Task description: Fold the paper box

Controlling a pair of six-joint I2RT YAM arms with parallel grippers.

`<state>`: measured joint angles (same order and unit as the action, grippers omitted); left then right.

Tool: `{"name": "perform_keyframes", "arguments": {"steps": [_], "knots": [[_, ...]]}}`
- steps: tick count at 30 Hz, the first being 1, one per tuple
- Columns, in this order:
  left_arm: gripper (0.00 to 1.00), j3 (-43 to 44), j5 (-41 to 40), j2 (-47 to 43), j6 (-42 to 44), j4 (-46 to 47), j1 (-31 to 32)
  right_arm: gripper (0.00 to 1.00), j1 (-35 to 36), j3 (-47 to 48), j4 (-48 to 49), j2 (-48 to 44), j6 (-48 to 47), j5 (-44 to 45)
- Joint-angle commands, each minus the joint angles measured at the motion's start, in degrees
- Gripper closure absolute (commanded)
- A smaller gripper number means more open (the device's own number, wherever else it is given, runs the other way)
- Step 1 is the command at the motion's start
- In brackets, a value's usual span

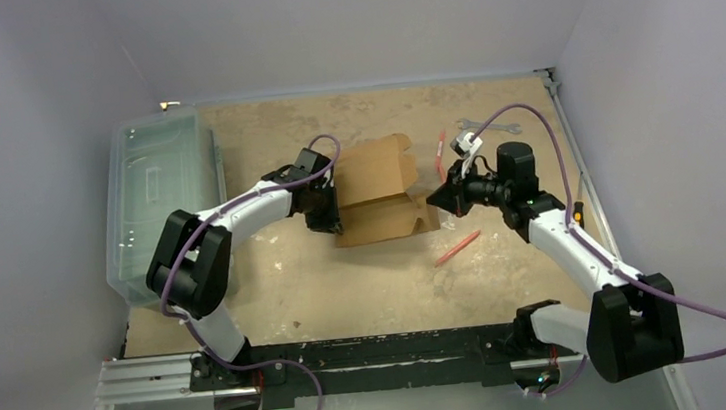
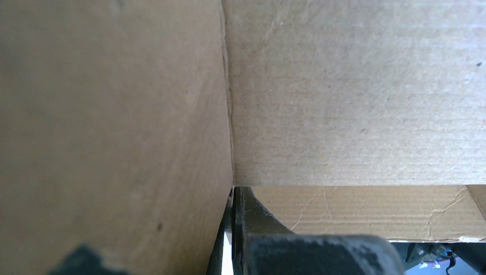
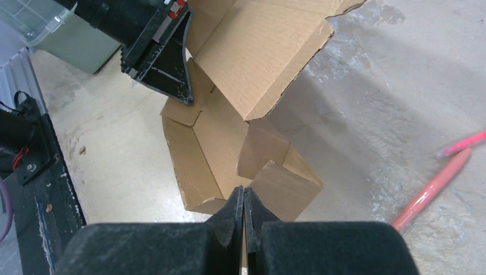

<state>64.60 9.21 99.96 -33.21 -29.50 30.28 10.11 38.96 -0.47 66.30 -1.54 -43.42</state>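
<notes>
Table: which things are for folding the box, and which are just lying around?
For the job: paper box, left gripper, right gripper.
Just lying about: plastic bin, wrench, red pens.

The paper box (image 1: 378,198) is set near the middle of the counter (image 1: 277,294). The left gripper (image 1: 329,208) is placed against it at 9 o'clock, and the right gripper (image 1: 436,200) at 3 o'clock. A bin (image 1: 153,200) is seated farther out at 9 o'clock, along the counter's edge. A wrench (image 1: 488,128) is laid at 2 o'clock, well apart, and 1 pen (image 1: 458,247) at 4 o'clock, near.
</notes>
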Motion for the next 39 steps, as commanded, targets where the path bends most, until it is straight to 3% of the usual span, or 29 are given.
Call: {"name": "perform_keyframes", "arguments": {"steps": [1, 8, 13, 14, 19, 20, 21, 39], "knots": [[1.00, -0.79, -1.99, 2.96, 2.22, -2.04, -0.14, 1.00, 0.76, -0.56, 0.27, -0.03, -1.69, -1.60], [1.00, -1.08, -1.57, 2.69, 2.13, -1.94, -0.14, 1.00, 0.99, 1.62, -1.43, -0.23, -3.14, -1.42], [1.00, -1.78, -1.22, 2.48, 2.01, -1.25, -0.14, 0.80, -7.26, 1.80, -0.57, -2.89, -0.20, -10.60], [1.00, -1.76, -1.14, 2.56, 2.01, -1.19, -0.16, 0.74, -8.24, 1.20, -0.02, -2.74, 0.26, -12.26], [1.00, -1.88, -0.43, 2.72, 1.86, -0.91, -0.14, 0.14, -9.85, -1.65, 3.55, -0.38, 4.38, -14.68], [1.00, -2.04, -0.42, 2.55, 1.72, -0.71, -0.14, 0.05, -9.85, -2.60, 4.69, 0.23, 5.76, -14.12], [1.00, -2.24, -0.38, 2.37, 1.62, -0.51, -0.15, 0.02, -9.87, -3.16, 5.72, 1.02, 7.02, -13.65], [1.00, -2.65, 0.62, 2.96, 1.43, 0.32, -0.14, 0.01, -8.86, -4.67, 16.14, 11.44, 18.13, -21.36]]}}
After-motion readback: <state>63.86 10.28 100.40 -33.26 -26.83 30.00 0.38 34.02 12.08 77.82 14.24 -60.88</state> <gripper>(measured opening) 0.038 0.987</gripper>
